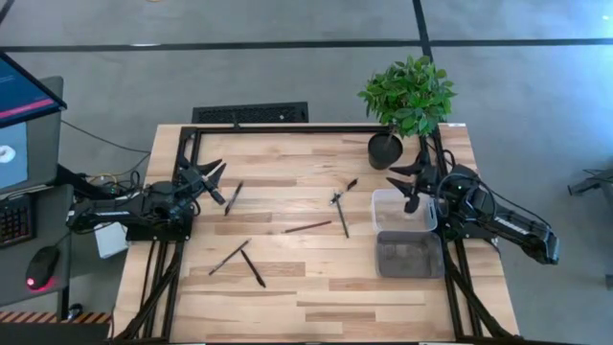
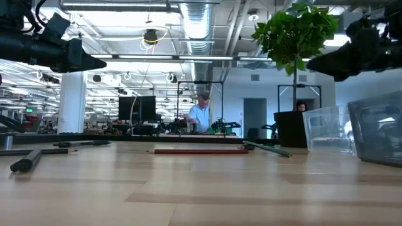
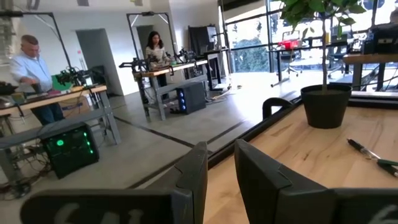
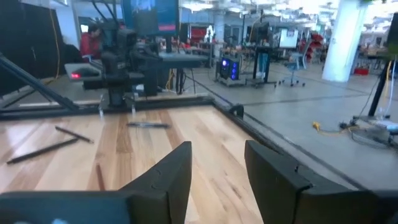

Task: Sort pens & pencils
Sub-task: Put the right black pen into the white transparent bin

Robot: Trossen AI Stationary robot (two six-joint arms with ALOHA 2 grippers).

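The pens & pencils (image 1: 308,227) lay scattered loose across the middle of the table (image 1: 316,307), about seven in all, none inside the clear bin (image 1: 381,203) or the dark bin (image 1: 409,256) on the right side. Judged from this, sorting had not begun. The left gripper (image 1: 213,182) hovered near the table's left edge, fingers apart and empty. The right gripper (image 1: 410,184) hung over the clear bin, fingers likewise apart, touching nothing.
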